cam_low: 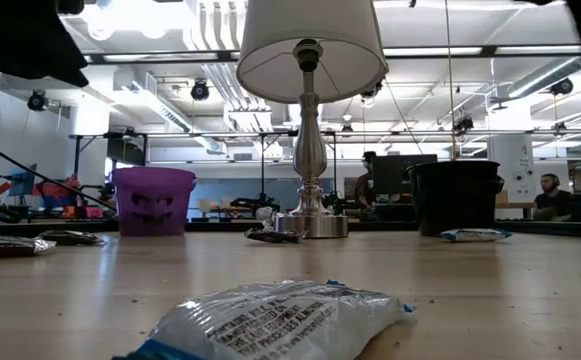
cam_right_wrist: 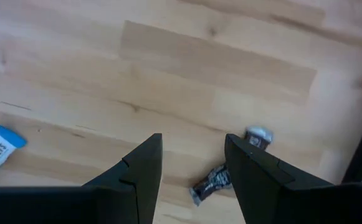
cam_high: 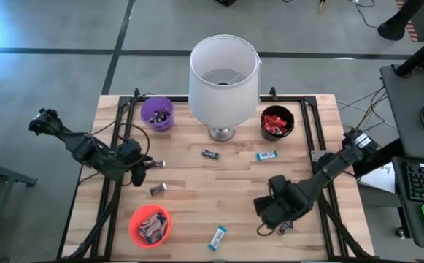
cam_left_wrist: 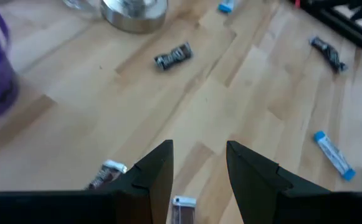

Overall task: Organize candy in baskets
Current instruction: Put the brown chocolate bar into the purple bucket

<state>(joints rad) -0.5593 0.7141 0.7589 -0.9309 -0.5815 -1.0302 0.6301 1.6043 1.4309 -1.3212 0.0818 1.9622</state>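
High view: left gripper (cam_high: 140, 174) hovers at nine o'clock, right gripper (cam_high: 279, 218) at five.

Left wrist view: fingers parted, empty, above a silver-ended dark wrapped candy (cam_left_wrist: 182, 208).

Right wrist view: fingers parted, empty, over a crinkly dark mini bar (cam_right_wrist: 213, 182), probably light and slippery; pinch mid-body.

The lamp (cam_high: 224, 80) stands at the table's (cam_high: 197, 208) twelve o'clock edge. One basket (cam_high: 157, 114) sits at its nine o'clock with candy inside, a second basket (cam_high: 277, 122) at its three o'clock, likewise filled. A third basket (cam_high: 149, 225) holding bars sits toward seven o'clock on the table. Loose bars lie between them: one (cam_high: 210, 154) just at the lamp's six o'clock, one (cam_high: 266, 155) at its four o'clock, one (cam_high: 157, 189) near centre-left, one (cam_high: 217, 237) at the six o'clock edge.
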